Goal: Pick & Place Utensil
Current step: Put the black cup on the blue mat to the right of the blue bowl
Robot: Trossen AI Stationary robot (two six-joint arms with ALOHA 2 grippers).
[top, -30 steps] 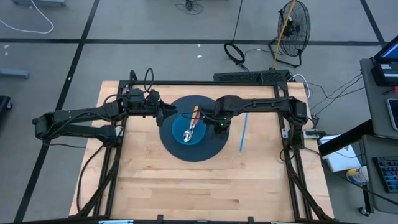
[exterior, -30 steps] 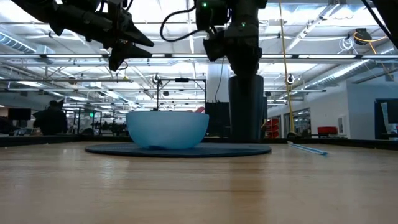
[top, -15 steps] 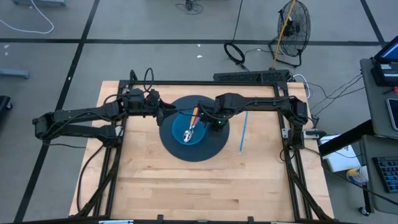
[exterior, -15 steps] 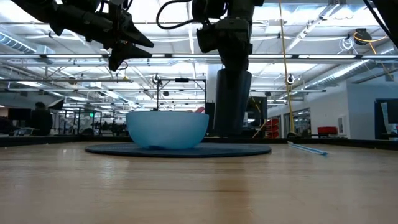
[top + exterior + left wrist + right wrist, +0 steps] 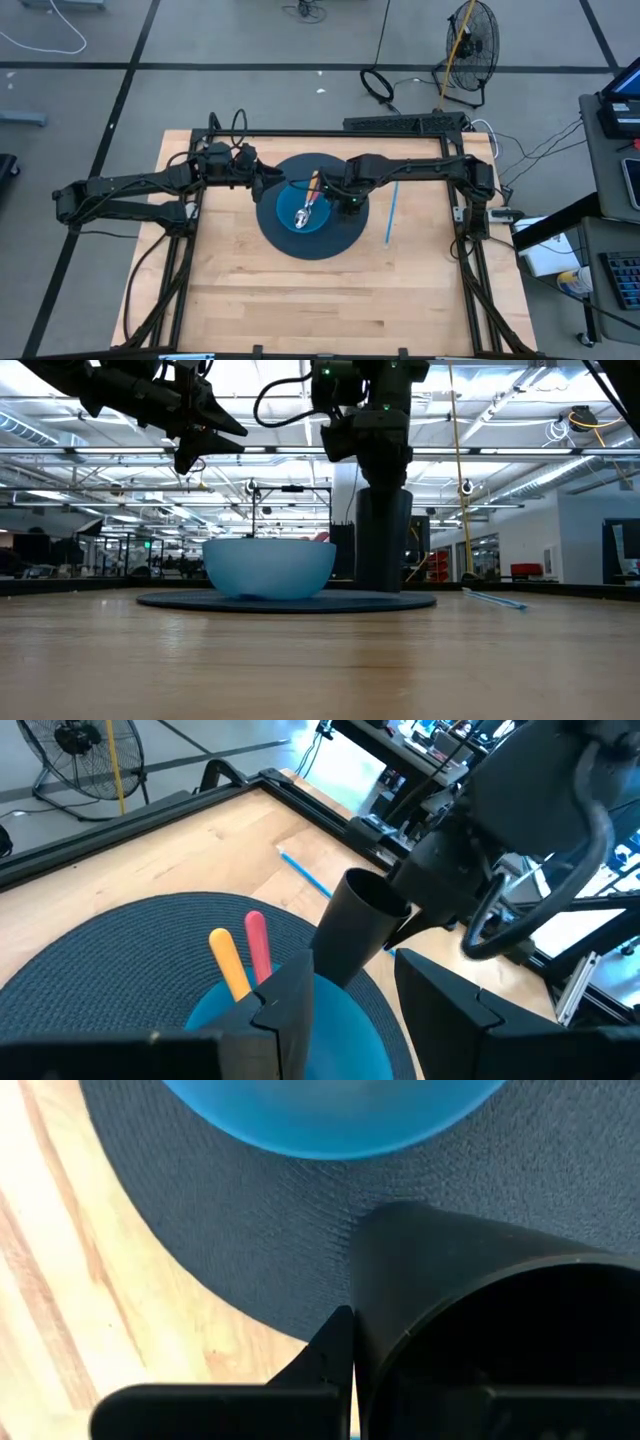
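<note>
a: where did the utensils (image 5: 309, 199) lie from us?

b: in the blue bowl (image 5: 303, 222), long axes running far-right to near-left. our open left gripper (image 5: 262, 183) hovered nearer; our right gripper (image 5: 351, 204) was clamped on the black cup (image 5: 383, 538).

Both arms (image 5: 130, 190) are matte black, built of long boxy links with rounded joint housings. Black cables (image 5: 236, 128) loop over the left wrist. A small green light (image 5: 390, 401) glows on the right arm's wrist (image 5: 375, 405). The fingers (image 5: 445, 1010) are dark, angular, flat-faced plastic.
</note>
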